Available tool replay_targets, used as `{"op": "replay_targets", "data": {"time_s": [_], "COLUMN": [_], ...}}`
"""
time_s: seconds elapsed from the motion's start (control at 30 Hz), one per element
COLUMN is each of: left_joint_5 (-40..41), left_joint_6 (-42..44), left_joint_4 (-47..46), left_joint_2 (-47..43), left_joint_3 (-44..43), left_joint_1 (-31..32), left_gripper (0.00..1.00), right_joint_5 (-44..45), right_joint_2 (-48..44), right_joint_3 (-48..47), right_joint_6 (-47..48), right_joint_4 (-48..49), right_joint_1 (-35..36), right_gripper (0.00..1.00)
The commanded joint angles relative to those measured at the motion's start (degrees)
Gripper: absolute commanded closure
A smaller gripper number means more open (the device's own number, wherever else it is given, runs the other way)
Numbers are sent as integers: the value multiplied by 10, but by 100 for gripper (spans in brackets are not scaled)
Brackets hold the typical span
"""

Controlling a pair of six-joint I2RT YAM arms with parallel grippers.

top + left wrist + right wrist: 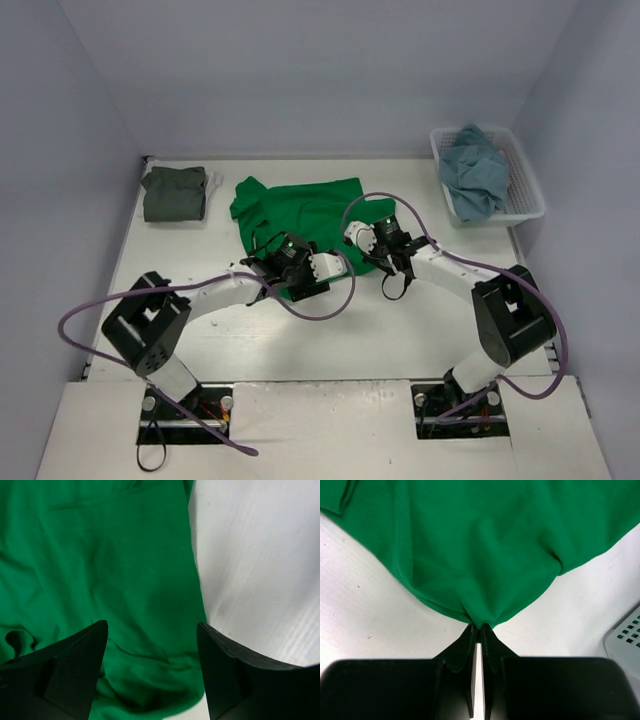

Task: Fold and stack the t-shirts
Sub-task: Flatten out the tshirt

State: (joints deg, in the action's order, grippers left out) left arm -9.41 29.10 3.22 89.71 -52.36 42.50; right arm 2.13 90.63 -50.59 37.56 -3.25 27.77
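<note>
Shirt: bright green cloth t-shirt (pixel 300 212) spread on surface (pixel 330 345), left of white slatted plastic basket (pixel 528 178).
Left claw (pixel 151 626): apart over hem.
Right claw (pixel 477 628): clamped on hem.
Advice: left pinches matching corner, lift level.

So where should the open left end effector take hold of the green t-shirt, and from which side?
Probably the green t-shirt at its loose corner, coming in at a slant from above. That hem edge lies flat on the table, right between the left end effector's open jaws. The right end effector pinches another edge, so this would mirror it.
</note>
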Motion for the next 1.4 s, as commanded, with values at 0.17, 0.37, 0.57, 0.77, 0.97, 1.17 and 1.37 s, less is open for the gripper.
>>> {"op": "replay_targets", "data": {"time_s": [0.17,0.37,0.57,0.77,0.97,1.17,1.37], "left_joint_5": [69,69,48,-10,-44,-28,19], "left_joint_6": [27,16,-6,-44,-55,-53,-55], "left_joint_4": [-81,-69,-43,7,3,0,41], "left_joint_2": [35,44,29,9,8,39,92], "left_joint_3": [-18,-18,-20,-24,-17,-36,-92], "left_joint_1": [21,25,25,24,25,28,34], "left_gripper": [34,34,34,34,33,33,33], "right_joint_5": [-14,-16,-16,-15,-16,-15,-16], "right_joint_2": [-29,-30,-27,-12,-5,-5,-19], "right_joint_3": [15,16,12,12,8,7,12], "right_joint_6": [1,1,1,-1,-4,-6,-2], "right_joint_4": [3,5,9,17,19,18,10], "right_joint_1": [-16,-19,-20,-20,-20,-20,-20], "right_gripper": [100,100,100,100,100,100,100]}}
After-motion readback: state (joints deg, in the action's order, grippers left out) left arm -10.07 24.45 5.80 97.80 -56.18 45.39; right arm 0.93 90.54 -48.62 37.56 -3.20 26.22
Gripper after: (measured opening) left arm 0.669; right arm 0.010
